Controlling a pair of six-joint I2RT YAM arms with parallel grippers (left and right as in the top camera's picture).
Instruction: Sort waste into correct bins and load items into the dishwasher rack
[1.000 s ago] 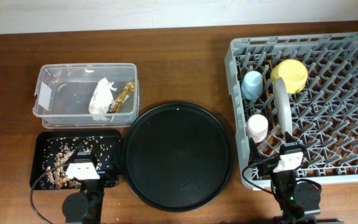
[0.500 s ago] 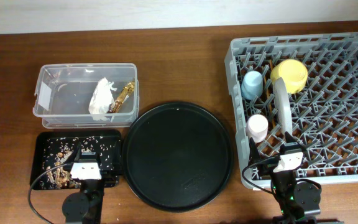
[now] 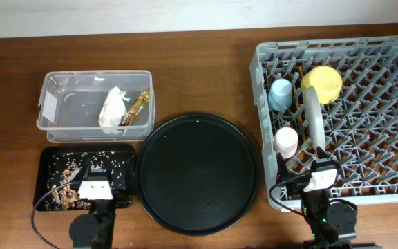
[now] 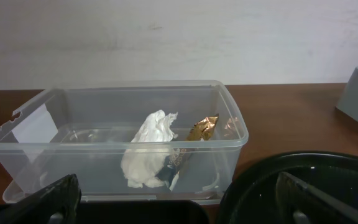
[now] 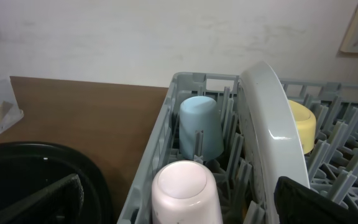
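Note:
The crumpled white tissue and gold-brown wrapper lie in the clear box; the left wrist view shows the box, tissue and wrapper. Food scraps lie in the shallow black tray. The grey rack holds the blue cup, pink cup, yellow bowl, upright plate and chopsticks. My left gripper is open and empty over the black tray. My right gripper is open and empty, just in front of the pink cup.
A large round black tray lies between the bins and the rack; its rim shows in the left wrist view. The right wrist view shows the blue cup, plate, bowl and rack wall.
My left gripper has turned slightly over the black tray. The right arm and all objects have not moved.

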